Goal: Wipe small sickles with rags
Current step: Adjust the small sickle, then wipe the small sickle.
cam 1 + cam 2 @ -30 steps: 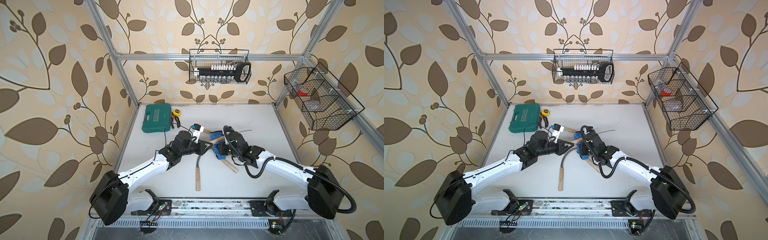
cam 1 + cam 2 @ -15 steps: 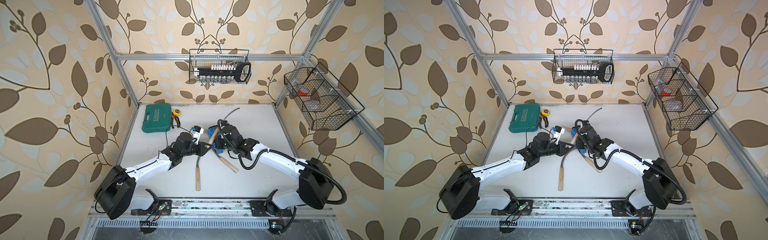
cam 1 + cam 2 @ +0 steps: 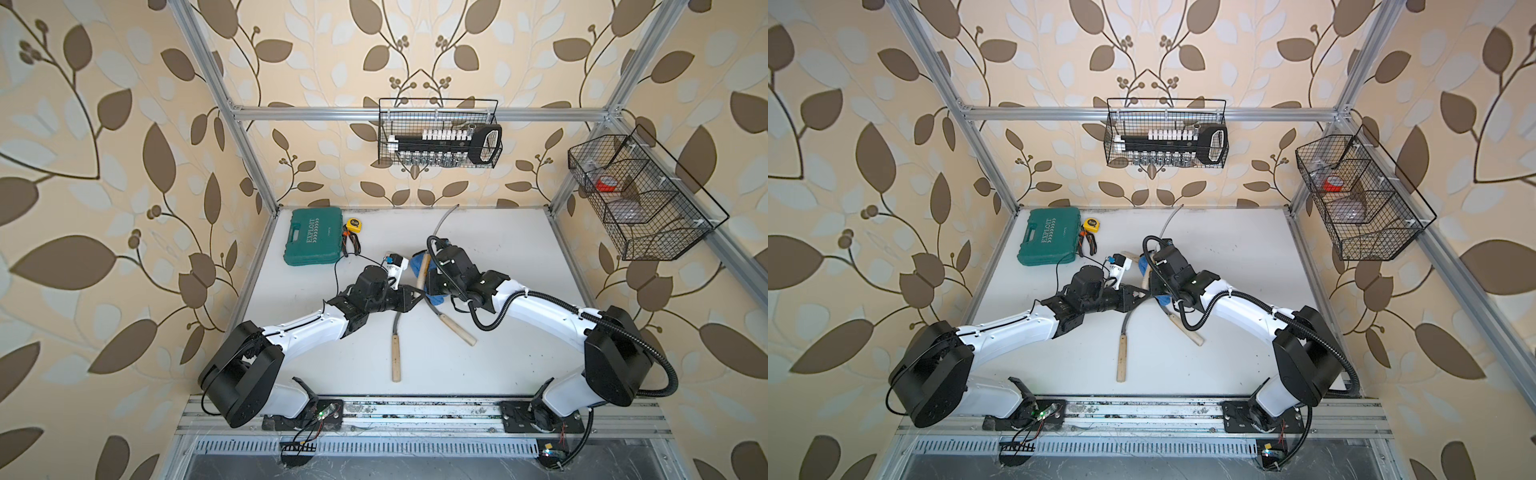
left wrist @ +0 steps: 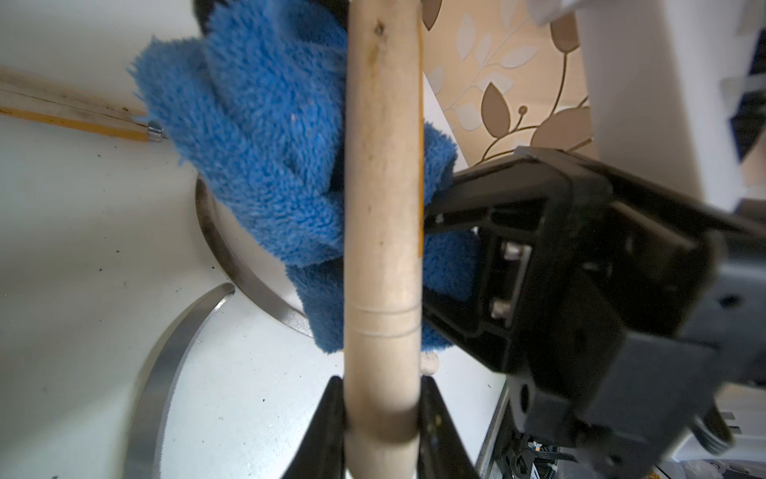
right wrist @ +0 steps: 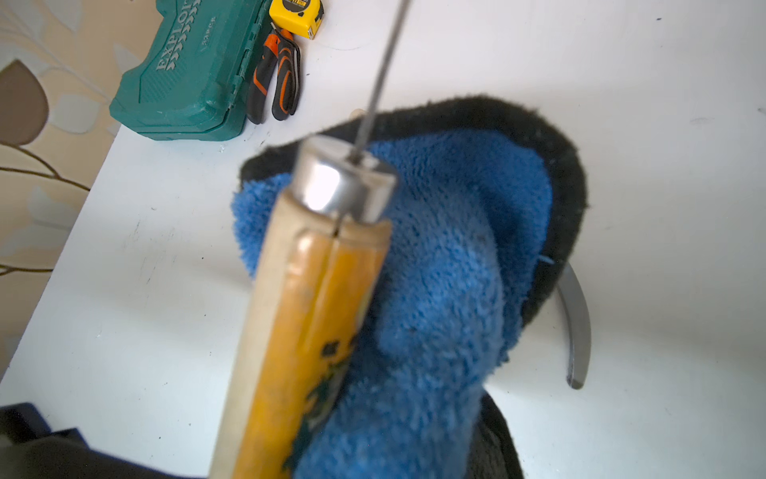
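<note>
Left end effector [image 4: 381, 414] gripped the pale wooden handle of one sickle [image 4: 381, 207] — held above the desk [image 3: 519, 257], out from the green case [image 3: 314, 237] on its pliers [image 5: 286, 83] side, thin blade reaching toward the back wall. Right end effector [image 4: 431, 261] was closed on the blue rag [image 4: 269, 137]; the rag lay bunched against that handle. A second sickle [image 3: 396, 357] and a third sickle [image 3: 457, 330] lay flat on the desk — both farther from the case than the held one, toward the arm bases.
</note>
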Controlling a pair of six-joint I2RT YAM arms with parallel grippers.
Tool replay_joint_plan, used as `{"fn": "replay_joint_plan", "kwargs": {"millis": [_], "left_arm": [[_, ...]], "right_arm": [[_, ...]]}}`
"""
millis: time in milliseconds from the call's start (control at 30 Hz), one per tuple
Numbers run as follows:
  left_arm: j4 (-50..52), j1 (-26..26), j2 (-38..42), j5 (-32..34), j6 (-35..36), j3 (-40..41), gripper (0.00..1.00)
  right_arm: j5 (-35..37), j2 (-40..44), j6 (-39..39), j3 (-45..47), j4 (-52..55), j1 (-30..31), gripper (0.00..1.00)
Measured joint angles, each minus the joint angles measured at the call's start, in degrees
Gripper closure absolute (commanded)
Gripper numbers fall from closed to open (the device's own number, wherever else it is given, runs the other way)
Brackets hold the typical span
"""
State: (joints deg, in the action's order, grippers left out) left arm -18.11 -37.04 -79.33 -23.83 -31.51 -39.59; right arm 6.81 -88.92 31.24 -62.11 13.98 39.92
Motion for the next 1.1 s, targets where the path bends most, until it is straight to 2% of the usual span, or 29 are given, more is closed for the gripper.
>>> {"fn": "replay_joint_plan", "kwargs": {"millis": [433, 700, 900, 1100], "left_arm": [[-0.76, 0.02, -0.90, -0.13, -0.13, 0.00, 1.00], [-1.55, 4.57, -0.76, -2.21, -1.62, 0.04, 1.00], [-0.09, 8.28, 2.29, -3.13, -3.26, 0.04, 1.00], [-0.07, 8.52, 7.10, -3.06, -3.43, 0.07, 1.00]], "right_arm": [[0.76, -0.13, -0.92, -0.42, 0.00, 0.22, 1.00], [1.86, 5.49, -1.31, 3.04, -1.73, 0.31, 1.00], [2.43, 8.59, -1.33, 7.41, -3.15, 0.17, 1.00], [-1.38, 9.33, -1.75, 10.21, -3.91, 2.14, 1.00]]}}
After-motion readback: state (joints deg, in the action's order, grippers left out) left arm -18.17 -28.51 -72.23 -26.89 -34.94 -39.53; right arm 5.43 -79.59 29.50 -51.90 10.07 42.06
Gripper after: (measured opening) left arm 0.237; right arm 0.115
